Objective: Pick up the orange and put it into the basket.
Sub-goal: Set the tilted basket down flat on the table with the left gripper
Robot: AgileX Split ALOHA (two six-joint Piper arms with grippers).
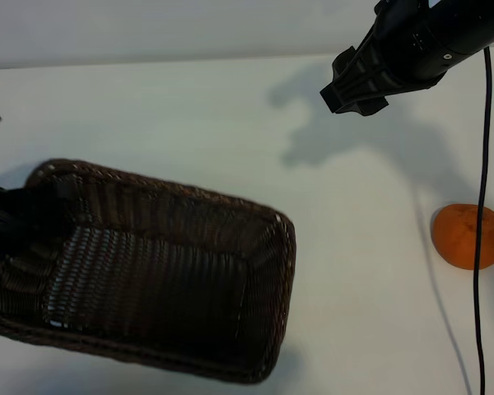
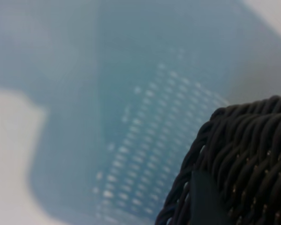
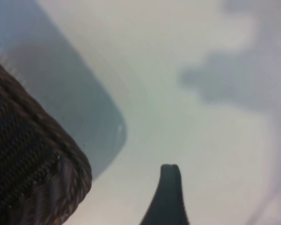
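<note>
The orange (image 1: 469, 236) lies on the white table at the right edge, with a black cable crossing in front of it. The dark-brown wicker basket (image 1: 281, 247) fills the lower left and is tilted. Its shadow on the table shows beyond it in both wrist views, so it seems to be raised. My left gripper (image 1: 2, 220) is shut on the basket's left rim; in the left wrist view one finger (image 2: 203, 199) lies against the braided rim (image 2: 243, 150). High at the back right, well away from the orange, my right gripper (image 1: 352, 89) stands open and holds nothing. One of its fingers (image 3: 168, 192) shows beside a basket corner (image 3: 33, 159).
A thin black cable (image 1: 480, 313) hangs from the right arm down to the table's front edge, passing over the orange. Bare white table (image 1: 362, 271) lies between the basket and the orange. A grey wall runs along the back.
</note>
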